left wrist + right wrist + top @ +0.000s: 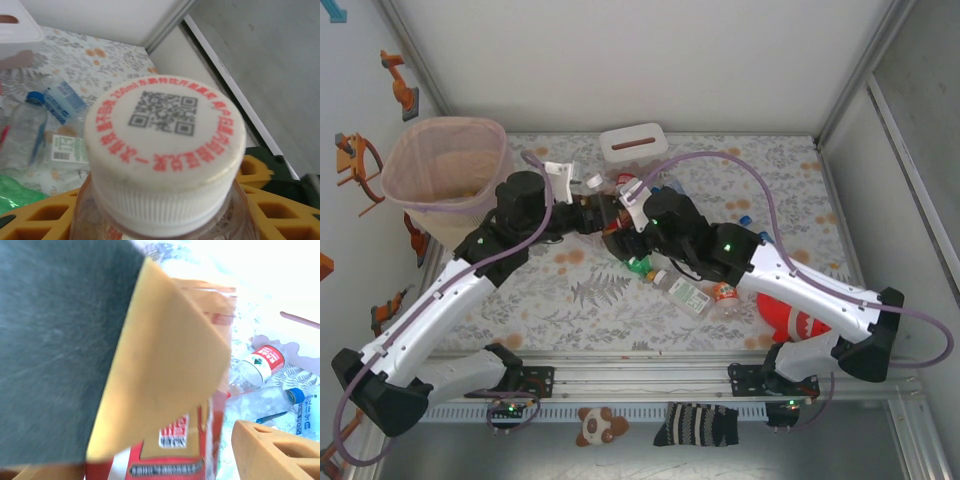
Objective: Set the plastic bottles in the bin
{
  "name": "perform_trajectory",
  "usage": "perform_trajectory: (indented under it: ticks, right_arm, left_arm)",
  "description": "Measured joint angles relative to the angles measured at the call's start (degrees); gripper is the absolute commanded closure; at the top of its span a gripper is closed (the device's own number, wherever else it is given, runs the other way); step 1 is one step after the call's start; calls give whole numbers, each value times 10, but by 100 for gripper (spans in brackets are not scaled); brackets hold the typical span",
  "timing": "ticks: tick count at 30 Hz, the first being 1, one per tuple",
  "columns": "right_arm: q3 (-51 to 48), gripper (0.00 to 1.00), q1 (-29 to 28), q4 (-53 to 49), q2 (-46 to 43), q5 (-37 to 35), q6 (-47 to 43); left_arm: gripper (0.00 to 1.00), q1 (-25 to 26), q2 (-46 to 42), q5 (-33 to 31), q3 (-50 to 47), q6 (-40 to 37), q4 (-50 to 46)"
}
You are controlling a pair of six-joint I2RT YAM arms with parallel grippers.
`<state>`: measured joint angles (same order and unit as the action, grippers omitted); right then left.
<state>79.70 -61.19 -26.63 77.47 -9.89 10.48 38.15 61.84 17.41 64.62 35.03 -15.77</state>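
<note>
A clear plastic bottle with a red label [617,218] hangs over the middle of the table between both grippers. My left gripper [603,215] is shut on it. In the left wrist view its white cap with red print [165,145] sits between the yellow fingers [270,200]. My right gripper [625,232] stands open round the same bottle [172,432], with a gap between the bottle and its right finger [270,450]. More plastic bottles [685,293] lie on the cloth below, one of them green [638,265]. The bin [420,205] stands at the far left.
A white tissue box [633,142] sits at the back, behind the grippers. A red plush shark [795,318] lies beside my right arm. A striped sock [695,423] and a small plush toy [600,425] rest on the near rail. Walls close in the left, right and back.
</note>
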Motion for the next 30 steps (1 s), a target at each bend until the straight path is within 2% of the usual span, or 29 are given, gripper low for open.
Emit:
perform_trajectory:
  ticks: [3,14,23,30]
  right_arm:
    - [0,16,0,-9,-12,-10,-2]
    - [0,15,0,-34,-78,-57,-6]
    - [0,15,5,-59,-99,-94,-15]
    - [0,14,11,-76,-117,-122,-22]
  left_arm:
    - [45,-21,5,-16,28,-10,-42]
    - [45,-164,26,-36,162,-55,-143]
    - [46,-333,63,-45,283,-94,-215]
    - [52,-472,105,-30,304,-96,-240]
